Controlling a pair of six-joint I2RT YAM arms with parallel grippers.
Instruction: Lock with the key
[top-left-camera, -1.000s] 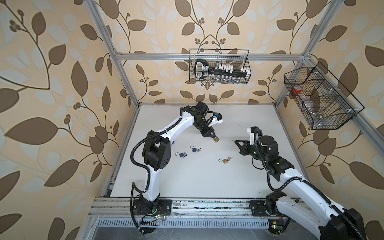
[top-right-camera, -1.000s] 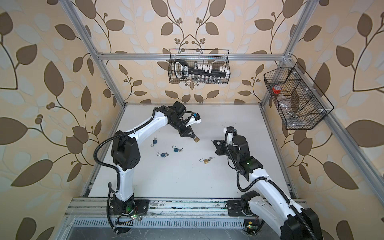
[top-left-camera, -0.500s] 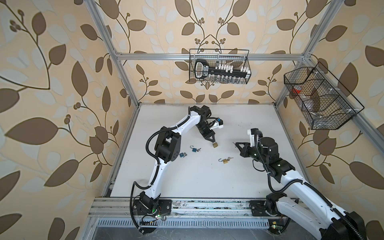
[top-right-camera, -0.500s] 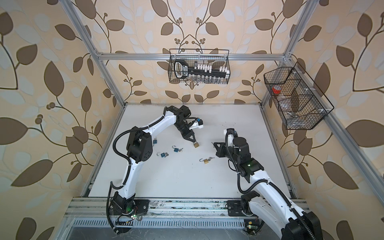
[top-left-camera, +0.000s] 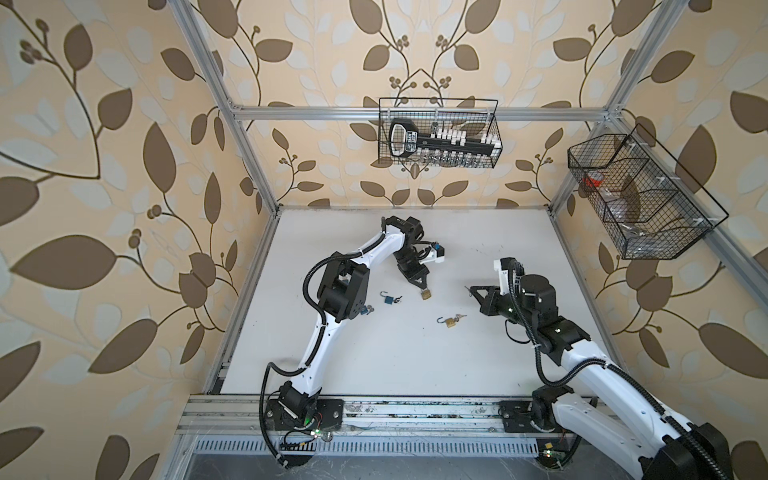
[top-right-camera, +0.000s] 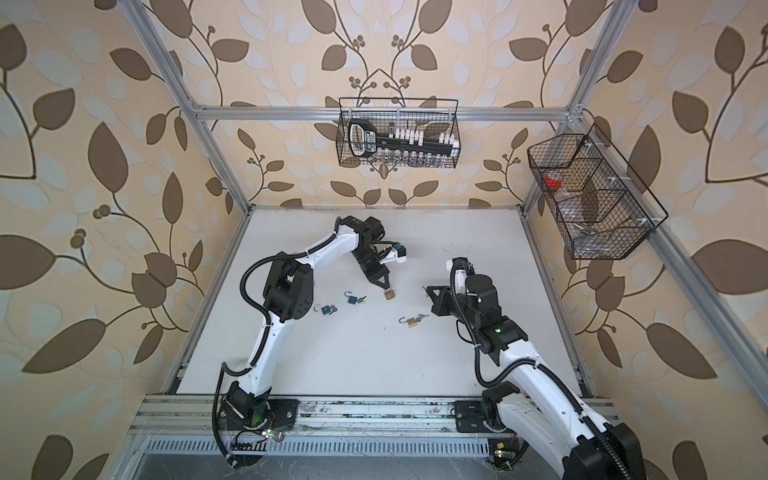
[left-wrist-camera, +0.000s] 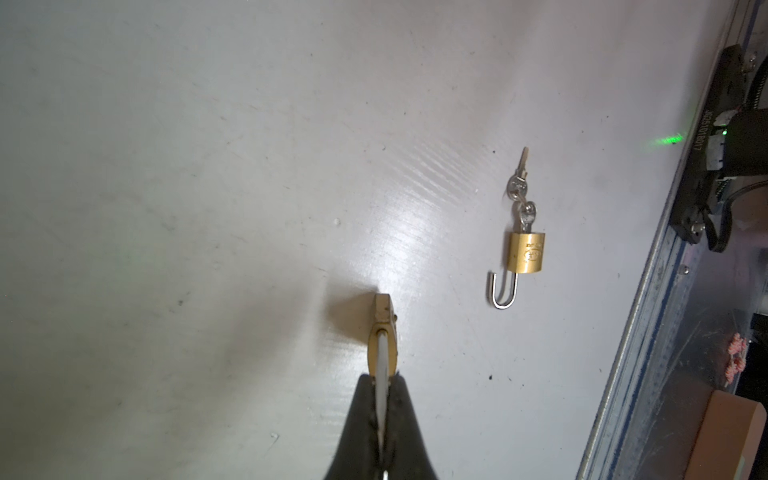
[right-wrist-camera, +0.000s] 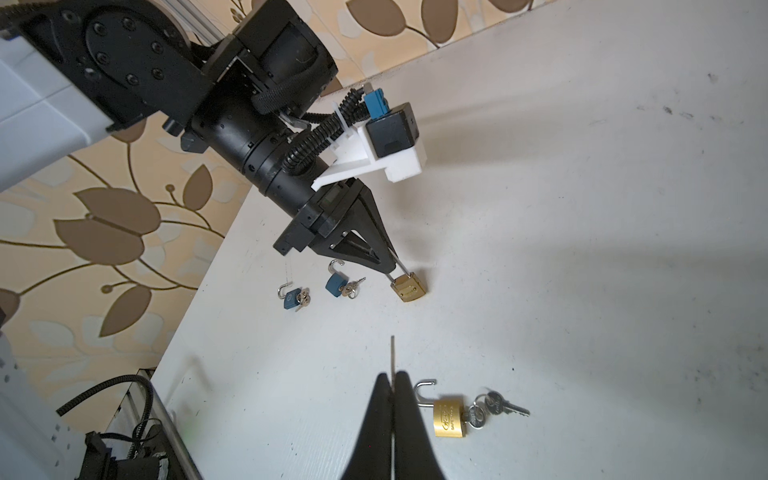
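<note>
My left gripper (top-left-camera: 423, 287) (left-wrist-camera: 383, 376) is shut on the silver shackle of a brass padlock (top-left-camera: 426, 295) (left-wrist-camera: 384, 324). The padlock's body hangs at the tabletop, mid-table, also visible in the right wrist view as the same brass padlock (right-wrist-camera: 409, 287). My right gripper (top-left-camera: 471, 289) (right-wrist-camera: 392, 376) is shut on a key (right-wrist-camera: 392, 353). It shows edge-on as a thin metal blade sticking out past the fingertips. The blade points toward the held padlock from the right, a short way apart.
A second brass padlock (top-left-camera: 449, 321) (right-wrist-camera: 449, 417) lies with its shackle open and keys (right-wrist-camera: 498, 405) in it, just in front of both grippers. Two blue padlocks (top-left-camera: 388, 300) (top-left-camera: 366, 309) lie to the left. Wire baskets hang on the back wall (top-left-camera: 438, 137) and the right wall (top-left-camera: 640, 199).
The left gripper has come down and toward the front with the brass padlock, which now sits at the tabletop. Its elbow swung right. The right arm has barely moved.
</note>
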